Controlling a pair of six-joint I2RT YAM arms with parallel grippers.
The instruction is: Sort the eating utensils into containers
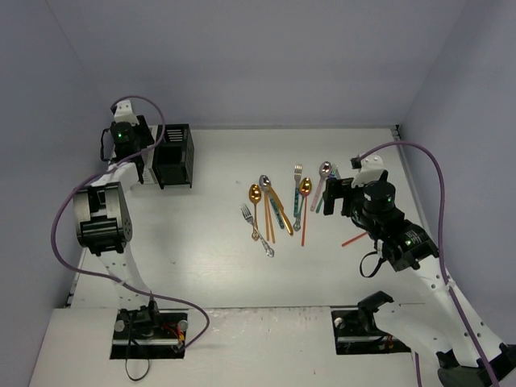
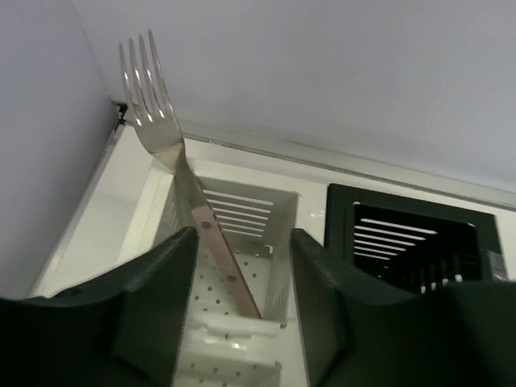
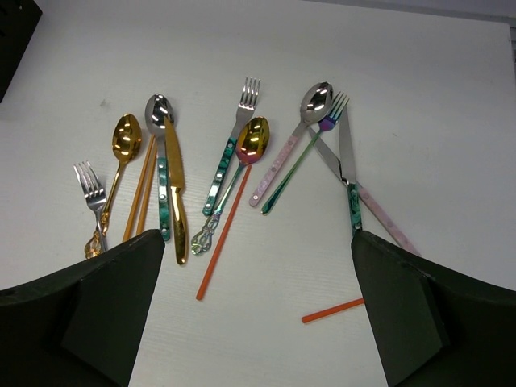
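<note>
A fork (image 2: 173, 153) with a pink handle stands leaning in the white caddy (image 2: 266, 197). My left gripper (image 2: 242, 239) is open just above it, fingers on either side and touching nothing. The black caddy (image 2: 387, 211) stands to the right and also shows in the top view (image 1: 175, 157). There my left gripper (image 1: 139, 153) hides the white caddy. My right gripper (image 3: 258, 242) is open and empty above the spread of utensils: gold spoon (image 3: 125, 137), gold knife (image 3: 175, 185), teal-handled fork (image 3: 242, 105), pink-handled spoon (image 3: 316, 98), and two orange chopsticks (image 3: 226, 234) (image 3: 332, 310).
The utensils lie in a loose row mid-table in the top view (image 1: 282, 210), with my right gripper (image 1: 332, 196) at their right end. Walls close the back and both sides. A purple cable loops along each arm.
</note>
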